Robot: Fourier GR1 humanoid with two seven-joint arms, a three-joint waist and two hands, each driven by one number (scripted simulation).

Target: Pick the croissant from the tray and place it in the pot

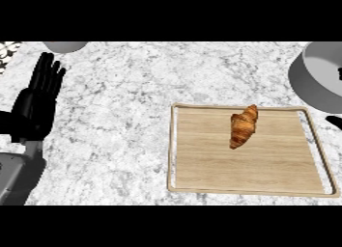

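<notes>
croissant point(244, 126) lying on tray point(202, 159), upper middle, long axis running near-vertical | pot point(323, 77) sitting up right | left hand point(35, 103) resting flat-open far left | right hand point(341, 123) barely peeking in, way closer, can't tell fingers

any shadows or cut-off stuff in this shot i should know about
Head view: the pot is cropped by the right edge; the right hand shows only as a dark sliver there; the left hand casts no visible shadow on the counter; the croissant is evenly lit.
</notes>
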